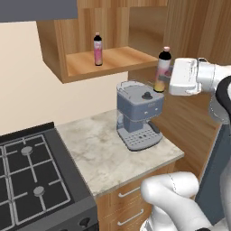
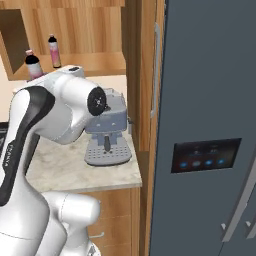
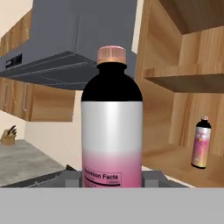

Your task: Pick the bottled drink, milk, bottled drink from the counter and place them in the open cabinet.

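We see the gripper (image 1: 166, 77) clamped on a bottled drink (image 1: 162, 70), its jaws pressed against the lower body of the bottle; the bottle stands upright in the air, just in front of the right edge of the open cabinet (image 1: 81, 72) and above the grey coffee machine (image 1: 136, 115); in the hand view the held bottle (image 3: 112, 127) shows a pinkish cap, a dark shoulder, a white band and a pink base with a printed label, and the dark fingertips (image 3: 70, 175) sit on either side of its foot; a second bottled drink (image 1: 98, 49) with a pink-magenta label already stands upright on the cabinet's lower board, well to the left of the held one and apart from it; from the right base view we see that same bottle (image 2: 53, 51) on the shelf, and the held bottle (image 2: 33, 65) just above the arm's white wrist; the coffee machine rests on the counter (image 1: 99, 153), beside the black stove (image 1: 31, 180) at its left; a grey hood (image 3: 61, 52) hangs to the left of the cabinet; in the right base view a dark grey fridge (image 2: 210, 125) stands at the right of the counter; we cannot find the milk anywhere.
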Robot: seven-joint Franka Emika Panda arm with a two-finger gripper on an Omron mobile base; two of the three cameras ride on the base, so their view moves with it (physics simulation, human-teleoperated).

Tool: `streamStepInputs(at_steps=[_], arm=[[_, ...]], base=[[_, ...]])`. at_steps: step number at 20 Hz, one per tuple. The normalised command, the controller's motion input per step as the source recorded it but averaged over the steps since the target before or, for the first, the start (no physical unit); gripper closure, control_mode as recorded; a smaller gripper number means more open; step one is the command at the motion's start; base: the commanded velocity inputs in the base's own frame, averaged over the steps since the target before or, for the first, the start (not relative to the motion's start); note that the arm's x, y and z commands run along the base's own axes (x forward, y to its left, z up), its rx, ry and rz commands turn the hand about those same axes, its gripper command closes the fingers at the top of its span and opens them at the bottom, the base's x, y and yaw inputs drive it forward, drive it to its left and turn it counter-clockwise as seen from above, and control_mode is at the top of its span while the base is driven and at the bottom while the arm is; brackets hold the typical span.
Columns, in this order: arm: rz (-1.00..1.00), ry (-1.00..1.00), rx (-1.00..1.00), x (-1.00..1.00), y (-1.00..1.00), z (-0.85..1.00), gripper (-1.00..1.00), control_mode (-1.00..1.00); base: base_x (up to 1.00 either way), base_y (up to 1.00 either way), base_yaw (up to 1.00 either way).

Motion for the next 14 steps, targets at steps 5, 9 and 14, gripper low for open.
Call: streamStepInputs(at_steps=[5, 9, 14], arm=[[-0.22, -0.07, 0.01, 0.34, -0.05, 0.4, 1.0, -1.0], [-0.09, 0.05, 0.0, 0.78, 0.0, 0.03, 1.0, -1.0], [-0.05, 0.07, 0.0, 0.96, 0.0, 0.0, 1.0, -1.0]], base=[[0.0, 0.0, 0.0], [0.0, 0.0, 0.0], [0.0, 0.0, 0.0]])
